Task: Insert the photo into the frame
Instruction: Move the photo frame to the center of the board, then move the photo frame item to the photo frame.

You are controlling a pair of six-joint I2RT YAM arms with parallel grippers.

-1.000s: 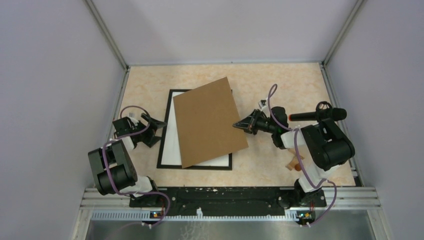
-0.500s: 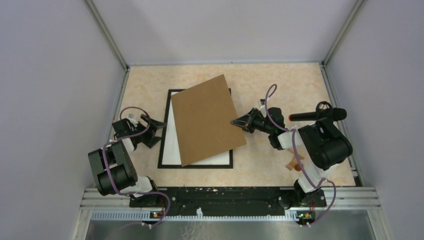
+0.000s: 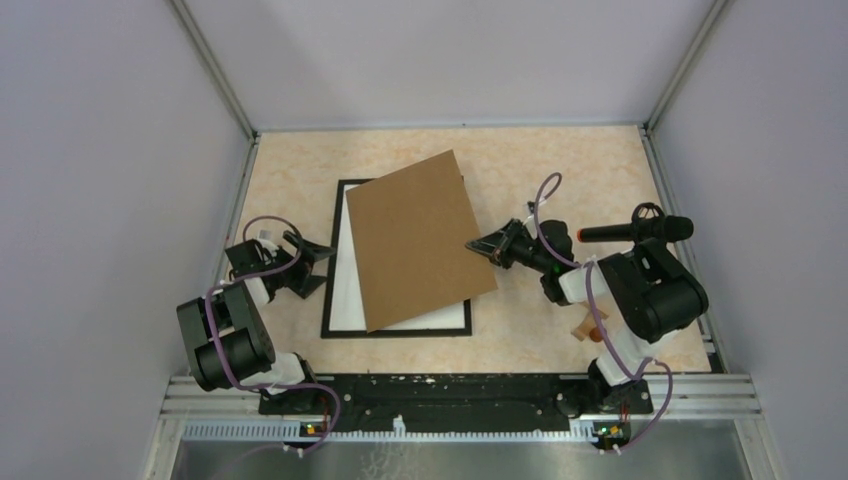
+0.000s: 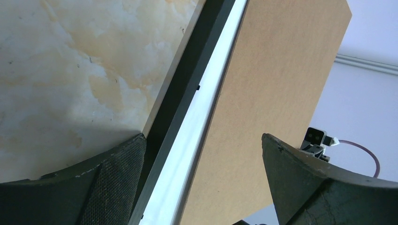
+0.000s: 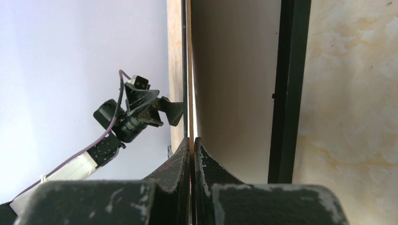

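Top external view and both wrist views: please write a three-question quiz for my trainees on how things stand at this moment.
1. True or false: the right gripper is shut on the edge of the brown board.
2. Pick one. The left gripper is:
A) shut on the board
B) open at the left side of the frame
C) raised high above the far wall
3. Fill the gap: seen from above, the brown board sits ____ (square / askew) over the frame.

Key: 1 true; 2 B; 3 askew.
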